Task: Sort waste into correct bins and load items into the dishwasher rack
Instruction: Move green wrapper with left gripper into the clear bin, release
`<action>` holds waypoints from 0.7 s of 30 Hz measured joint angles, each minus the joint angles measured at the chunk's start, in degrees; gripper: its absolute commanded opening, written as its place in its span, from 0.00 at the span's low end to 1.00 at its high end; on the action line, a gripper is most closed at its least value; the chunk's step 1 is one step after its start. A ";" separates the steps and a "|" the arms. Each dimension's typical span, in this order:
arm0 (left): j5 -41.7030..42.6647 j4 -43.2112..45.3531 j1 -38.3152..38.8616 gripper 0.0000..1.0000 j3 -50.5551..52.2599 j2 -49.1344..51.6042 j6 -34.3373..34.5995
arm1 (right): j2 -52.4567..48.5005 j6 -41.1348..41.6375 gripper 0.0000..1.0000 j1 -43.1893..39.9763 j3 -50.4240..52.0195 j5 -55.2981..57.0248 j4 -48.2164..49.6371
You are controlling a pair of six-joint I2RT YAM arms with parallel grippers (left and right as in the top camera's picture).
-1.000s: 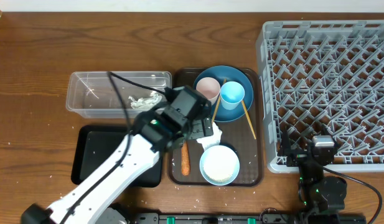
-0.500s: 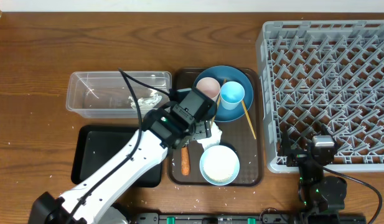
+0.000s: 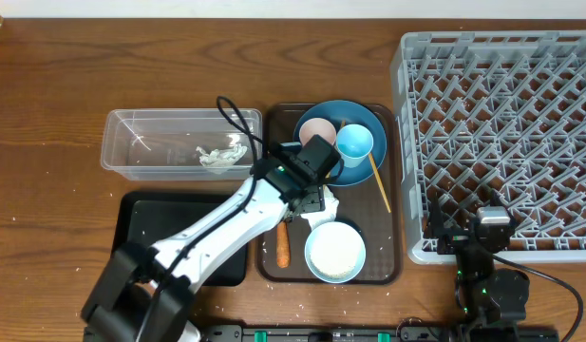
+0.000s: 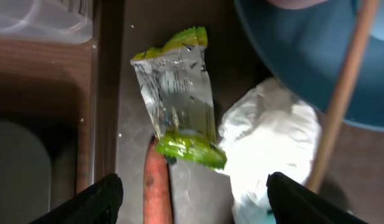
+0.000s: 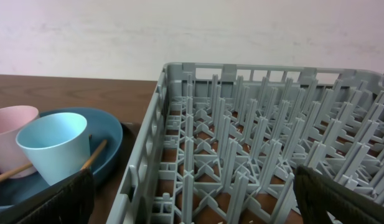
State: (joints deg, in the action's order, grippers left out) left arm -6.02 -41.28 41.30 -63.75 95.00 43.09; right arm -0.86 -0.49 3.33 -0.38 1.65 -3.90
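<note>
The left arm [image 3: 217, 233] stretches forward and rightward, the left gripper [image 4: 195, 199] pointing straight down, fingers spread wide; the right arm [image 3: 487, 285] sits folded low, the right gripper [image 5: 198, 199] level, fingers wide apart

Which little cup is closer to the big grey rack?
The light-blue cup. The pink cup sits beside it, farther from the rack.

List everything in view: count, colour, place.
rack: 1, grey, right
tray: 1, brown, centre
plate: 1, blue, tray's far end
pink cup: 1, on plate
light-blue cup: 1, on plate
chopsticks: 2, wooden, across plate
bowl: 1, pale, tray's near end
carrot: 1, orange, tray's left edge
wrapper: 1, green, at carrot's tip
napkin: 1, white, beside bowl
tub: 1, clear, left of tray
paper wad: 1, white, in tub
bin: 1, black, near-left
left fingers: open, above wrapper
right fingers: open, over rack
</note>
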 measured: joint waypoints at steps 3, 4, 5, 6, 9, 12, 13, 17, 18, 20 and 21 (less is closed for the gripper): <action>-1.31 1.25 0.00 0.76 0.09 2.23 0.00 | 0.00 0.00 0.99 0.00 0.00 0.00 0.00; -1.70 1.64 0.00 0.76 0.11 2.91 0.00 | 0.00 0.00 0.99 0.00 0.00 0.00 0.00; -1.90 2.05 0.00 0.76 0.11 3.50 0.00 | 0.00 0.00 0.99 0.00 0.00 0.00 0.00; -2.05 2.62 0.00 0.75 0.15 4.13 -0.02 | 0.00 0.00 0.99 0.00 0.00 0.00 0.00; -2.38 4.42 0.00 0.66 0.20 6.01 0.02 | 0.00 0.00 0.99 0.00 0.00 0.00 0.00; -2.64 5.57 0.00 0.47 0.24 7.52 0.35 | 0.00 0.00 0.99 0.00 0.00 0.00 0.00; -2.75 5.79 0.00 0.42 0.26 7.80 0.39 | 0.00 0.00 0.99 0.00 0.00 0.00 0.00; -3.02 6.56 0.00 0.41 0.33 8.09 -0.02 | 0.00 0.00 0.99 0.00 0.00 0.00 0.00; -3.04 6.80 0.00 0.41 0.33 8.09 -0.02 | 0.00 0.00 0.99 0.00 0.00 0.00 0.00; -3.02 6.91 0.00 0.41 0.33 8.09 -0.02 | 0.00 0.00 0.99 0.00 0.00 0.00 0.00; -3.04 6.93 0.00 0.38 0.33 8.09 -0.02 | 0.00 0.00 0.99 0.00 0.00 0.00 0.00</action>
State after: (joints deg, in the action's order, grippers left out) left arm -9.06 -34.35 41.30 -63.42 103.09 43.07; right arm -0.86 -0.49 3.33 -0.38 1.65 -3.90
